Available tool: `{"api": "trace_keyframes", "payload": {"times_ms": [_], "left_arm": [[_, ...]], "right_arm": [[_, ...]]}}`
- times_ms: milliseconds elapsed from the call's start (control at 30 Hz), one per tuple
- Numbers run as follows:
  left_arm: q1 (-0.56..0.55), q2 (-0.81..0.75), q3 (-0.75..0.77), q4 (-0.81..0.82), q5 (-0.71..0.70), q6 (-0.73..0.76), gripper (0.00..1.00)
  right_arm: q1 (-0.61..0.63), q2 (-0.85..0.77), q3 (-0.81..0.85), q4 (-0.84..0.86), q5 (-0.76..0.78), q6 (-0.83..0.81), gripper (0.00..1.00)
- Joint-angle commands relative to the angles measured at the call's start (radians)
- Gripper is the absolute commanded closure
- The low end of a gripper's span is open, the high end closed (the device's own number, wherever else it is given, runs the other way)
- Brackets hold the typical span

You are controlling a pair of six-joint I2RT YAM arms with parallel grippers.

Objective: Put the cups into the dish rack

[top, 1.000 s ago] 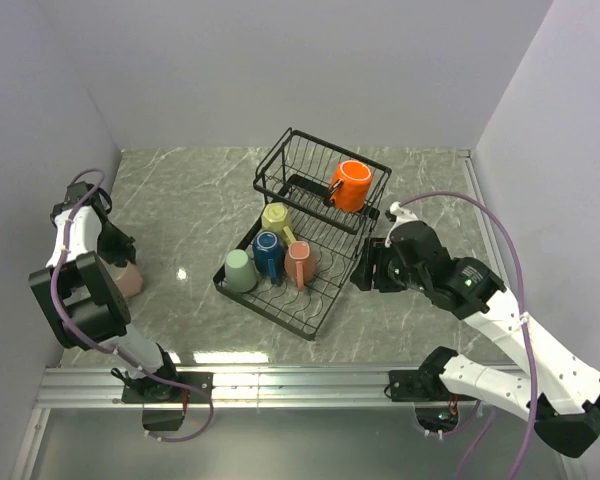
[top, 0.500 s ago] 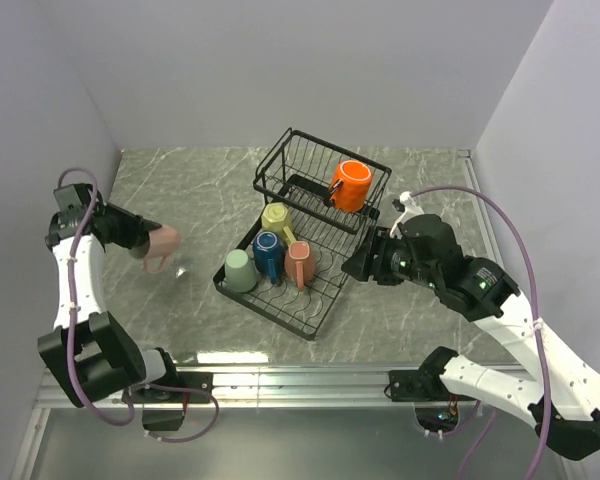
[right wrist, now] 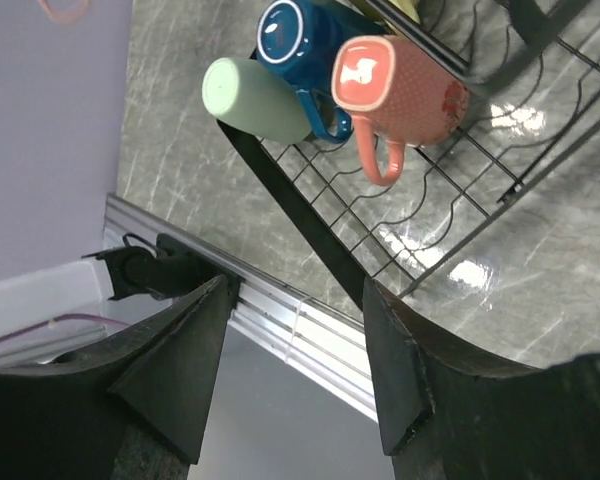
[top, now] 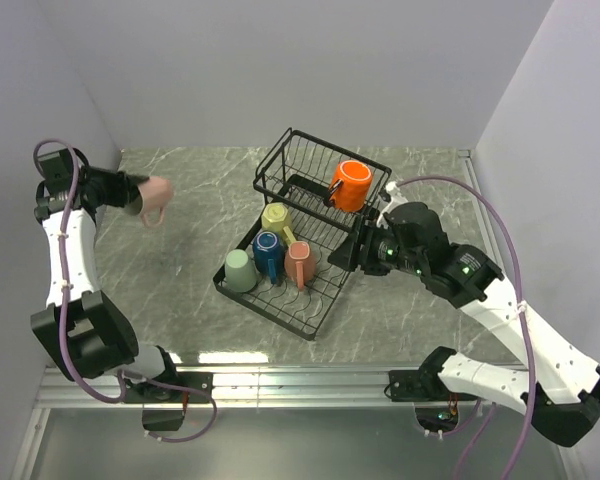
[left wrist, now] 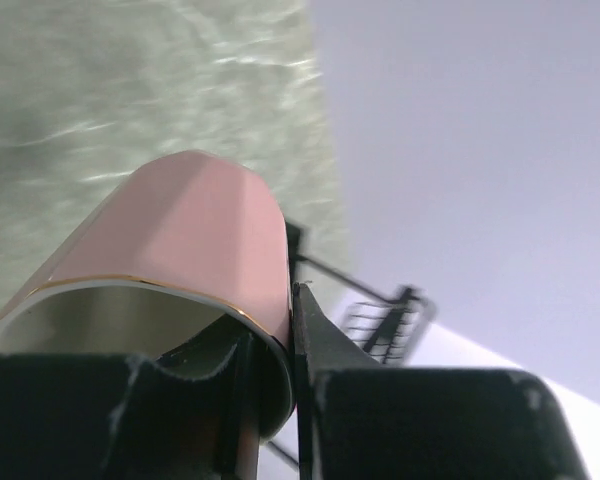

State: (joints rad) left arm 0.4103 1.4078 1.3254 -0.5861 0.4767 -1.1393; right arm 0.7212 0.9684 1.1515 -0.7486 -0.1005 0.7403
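My left gripper (top: 137, 195) is shut on the rim of a pink cup (top: 156, 194) and holds it in the air at the far left, above the table. The left wrist view shows one finger inside the pink cup (left wrist: 190, 240) and one outside. The black dish rack (top: 280, 300) stands in the middle. Its flat tray holds a pale green cup (top: 239, 270), a blue cup (top: 268, 250), a yellow-green cup (top: 277, 218) and a salmon cup (top: 300, 262). An orange cup (top: 351, 185) sits in the raised basket. My right gripper (top: 354, 256) is open and empty at the rack's right edge.
The right wrist view looks down on the rack's near corner (right wrist: 310, 225) with the green cup (right wrist: 255, 100), blue cup (right wrist: 300, 40) and salmon cup (right wrist: 400, 85). An aluminium rail (top: 300, 380) runs along the near table edge. Walls close in on the left, back and right.
My left gripper has lifted the pink cup off the table at the left and carried it up and back. My right gripper has moved left, closer to the rack.
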Motion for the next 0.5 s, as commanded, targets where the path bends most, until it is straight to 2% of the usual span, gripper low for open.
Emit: {"api": "trace_keyframes", "payload": {"times_ms": [0,67,133,200,300,333,367,467], "left_arm": [[-0.011,-0.015,0.080,0.184,0.126,-0.212,1.00],[-0.021,-0.017,0.122,0.186,0.174,-0.246,1.00],[-0.025,-0.009,0.202,0.111,0.244,-0.254,1.00],[-0.028,-0.027,0.215,0.109,0.299,-0.286,1.00],[-0.031,-0.091,0.135,0.236,0.443,-0.426,1.00],[-0.030,-0.111,0.108,0.279,0.473,-0.517,1.00],[-0.031,-0.131,0.080,0.352,0.517,-0.555,1.00],[-0.031,-0.204,0.008,0.423,0.568,-0.686,1.00]], "right_arm": [[0.001,0.026,0.077,0.077,-0.057,-0.076,0.35],[0.001,0.055,0.103,0.149,-0.184,-0.128,0.34],[0.001,0.093,0.131,0.245,-0.348,-0.168,0.31],[0.000,0.122,0.142,0.313,-0.431,-0.177,0.23],[0.000,0.202,0.183,0.446,-0.510,-0.174,0.13],[0.001,0.258,0.224,0.462,-0.528,-0.173,0.11],[0.001,0.288,0.244,0.478,-0.560,-0.170,0.11],[0.012,0.386,0.318,0.551,-0.597,-0.145,0.09]]}}
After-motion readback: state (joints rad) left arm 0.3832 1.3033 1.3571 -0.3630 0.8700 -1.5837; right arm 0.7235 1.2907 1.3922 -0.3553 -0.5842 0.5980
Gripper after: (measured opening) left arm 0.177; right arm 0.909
